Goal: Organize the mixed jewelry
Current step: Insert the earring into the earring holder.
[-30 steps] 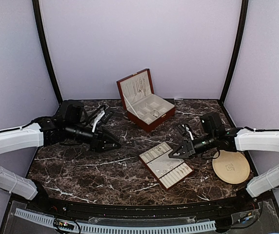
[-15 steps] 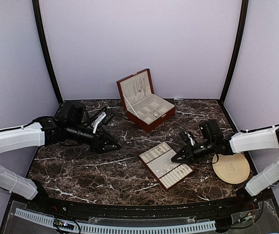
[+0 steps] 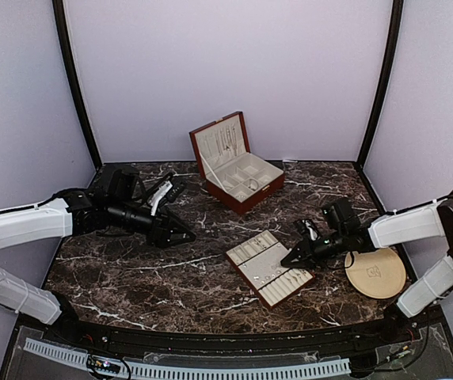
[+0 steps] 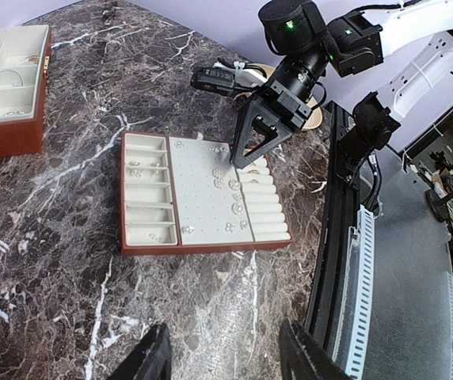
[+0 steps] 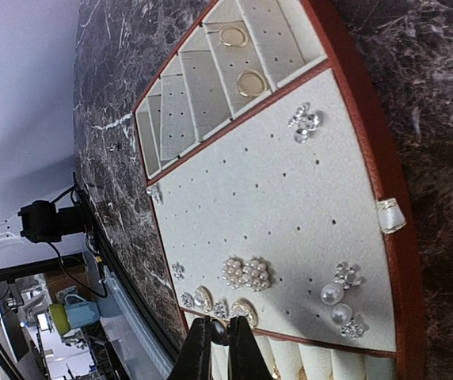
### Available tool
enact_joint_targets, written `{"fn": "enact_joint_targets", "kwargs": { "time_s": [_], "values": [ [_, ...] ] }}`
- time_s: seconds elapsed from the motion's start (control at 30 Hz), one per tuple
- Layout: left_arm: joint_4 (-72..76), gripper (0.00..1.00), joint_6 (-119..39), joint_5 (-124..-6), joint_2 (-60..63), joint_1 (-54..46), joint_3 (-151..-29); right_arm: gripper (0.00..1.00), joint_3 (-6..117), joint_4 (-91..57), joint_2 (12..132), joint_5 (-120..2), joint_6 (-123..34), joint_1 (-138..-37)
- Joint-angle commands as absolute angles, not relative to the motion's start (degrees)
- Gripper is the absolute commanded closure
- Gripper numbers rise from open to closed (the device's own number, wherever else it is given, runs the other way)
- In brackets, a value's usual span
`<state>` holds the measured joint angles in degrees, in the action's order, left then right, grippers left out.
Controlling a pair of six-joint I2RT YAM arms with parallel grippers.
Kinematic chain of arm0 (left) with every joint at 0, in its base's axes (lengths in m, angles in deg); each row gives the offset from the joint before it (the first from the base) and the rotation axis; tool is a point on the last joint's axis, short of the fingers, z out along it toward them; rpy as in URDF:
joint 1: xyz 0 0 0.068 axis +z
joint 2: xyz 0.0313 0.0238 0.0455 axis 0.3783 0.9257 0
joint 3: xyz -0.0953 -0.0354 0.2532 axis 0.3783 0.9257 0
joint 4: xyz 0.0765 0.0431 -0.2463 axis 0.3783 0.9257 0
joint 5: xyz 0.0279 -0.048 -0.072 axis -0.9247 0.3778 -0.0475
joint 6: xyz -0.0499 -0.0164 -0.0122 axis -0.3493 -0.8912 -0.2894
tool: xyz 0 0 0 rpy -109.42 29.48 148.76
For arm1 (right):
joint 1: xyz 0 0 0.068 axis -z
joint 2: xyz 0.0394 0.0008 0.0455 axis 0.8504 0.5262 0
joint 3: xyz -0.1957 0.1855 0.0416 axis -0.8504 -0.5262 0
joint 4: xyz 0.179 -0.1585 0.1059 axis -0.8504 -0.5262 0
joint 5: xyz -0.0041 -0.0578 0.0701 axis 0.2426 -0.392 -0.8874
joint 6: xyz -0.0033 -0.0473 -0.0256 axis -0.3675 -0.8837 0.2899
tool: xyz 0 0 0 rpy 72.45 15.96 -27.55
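Two wrist views resolve the jewelry [image 5: 246,273], mere specks from above: studs and pearl clusters on the tray [image 5: 405,269] pad, rings [image 5: 250,81] in its compartments. Right gripper [image 5: 218,336] is pressed together at the pad's ring-roll edge; any pinched piece is indiscernible. Left gripper [image 4: 225,360], spread and empty, hovers over open bench [image 3: 131,277] left of the tray.

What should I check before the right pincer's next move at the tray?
1. Right pincer shut: ok.
2. A piece pinched in it: cannot tell, tips hide it.
3. Its tips over the tray, by the ring rolls: ok.
4. Left pincer open, empty, apart from the tray: ok.
5. Wooden box lid up: ok.
6. Plate free of pieces: cannot tell.
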<state>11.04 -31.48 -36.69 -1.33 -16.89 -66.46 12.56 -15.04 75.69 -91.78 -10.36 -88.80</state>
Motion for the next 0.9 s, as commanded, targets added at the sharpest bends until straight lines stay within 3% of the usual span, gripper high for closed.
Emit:
{"fn": "enact_joint_targets", "kwargs": {
  "time_s": [0.0,0.87],
  "values": [
    [12.18,0.52,-30.62,-36.73,-1.38,-16.86,-67.94,0.94,11.69,-14.90,76.69,-90.37,-11.32,-87.85],
    [12.71,0.52,-30.38,-36.81,-1.46,-16.87,-68.20,0.95,11.91,-16.03,78.33,-89.66,-12.69,-87.17]
  ]
}}
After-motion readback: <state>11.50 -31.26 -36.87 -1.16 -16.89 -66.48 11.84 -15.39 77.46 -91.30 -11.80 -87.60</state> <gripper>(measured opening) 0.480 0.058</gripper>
